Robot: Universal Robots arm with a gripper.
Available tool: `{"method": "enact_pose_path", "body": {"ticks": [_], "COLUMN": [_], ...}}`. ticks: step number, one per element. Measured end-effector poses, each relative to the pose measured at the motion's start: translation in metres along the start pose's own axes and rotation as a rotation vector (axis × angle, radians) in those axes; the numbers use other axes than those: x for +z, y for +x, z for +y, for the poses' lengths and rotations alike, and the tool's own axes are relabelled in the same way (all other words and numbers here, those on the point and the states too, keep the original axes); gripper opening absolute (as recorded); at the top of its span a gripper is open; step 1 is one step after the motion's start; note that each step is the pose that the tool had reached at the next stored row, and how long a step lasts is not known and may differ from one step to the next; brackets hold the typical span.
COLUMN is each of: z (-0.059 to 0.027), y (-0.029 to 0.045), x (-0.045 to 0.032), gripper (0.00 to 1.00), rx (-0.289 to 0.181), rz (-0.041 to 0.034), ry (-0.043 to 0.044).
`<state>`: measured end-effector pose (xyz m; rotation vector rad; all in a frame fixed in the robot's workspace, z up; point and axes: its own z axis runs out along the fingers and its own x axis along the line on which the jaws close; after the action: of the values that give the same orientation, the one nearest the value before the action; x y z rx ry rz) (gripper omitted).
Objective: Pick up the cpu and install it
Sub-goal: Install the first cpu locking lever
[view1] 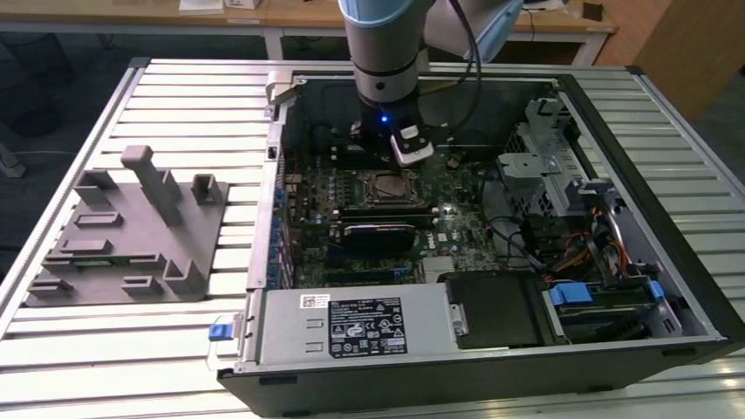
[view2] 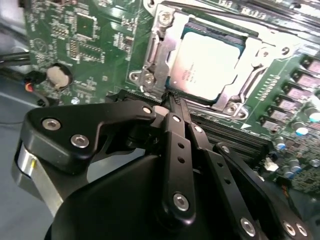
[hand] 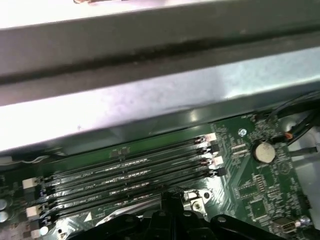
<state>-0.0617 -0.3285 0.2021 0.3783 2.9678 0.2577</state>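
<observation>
I am holding my black metal gripper (view2: pixel 172 102) low inside the open black computer case (view1: pixel 652 288), near the top middle of the exterior view. In the second wrist view its two thin fingers (view2: pixel 176 131) are pressing together at the tips, with nothing between them. They are pointing at the edge of the socket.

The small square cpu with the pale silver top (view2: pixel 207 65) is already lying flat in its socket on the green motherboard (view2: pixel 90 45), in the upper middle of the second wrist view. The shiny metal socket frame (view2: pixel 155 55) is sitting around it. In the exterior view the cpu (view1: pixel 385 184) is just below my gripper (view1: pixel 396 164).

In the first wrist view, long black memory slots (hand: pixel 125 172) are running across the board, and a round silver coin battery (hand: pixel 264 152) is sitting at the right.

A grey plastic parts stand (view1: pixel 128 231) is resting on the slatted metal table (view1: pixel 187 87), at the exterior view's left.
</observation>
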Motion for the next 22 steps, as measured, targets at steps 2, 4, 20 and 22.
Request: {"method": "enact_pose_path", "body": {"ticks": [2,4,20,22], "z": [0.0002,0.0002,0.0034,0.0034], "y": [-0.0011,-0.0011,-0.0031,-0.0031], "x": [0.0002,0.0002,-0.0163,-0.0163], "gripper": [0.11,0.11,0.11,0.11], "rx": [0.002,0.002,0.002,0.002], "rz": [0.0093,0.0094,0.0089,0.0089], "ry": [0.0035,0.0036,0.0056,0.0056]}}
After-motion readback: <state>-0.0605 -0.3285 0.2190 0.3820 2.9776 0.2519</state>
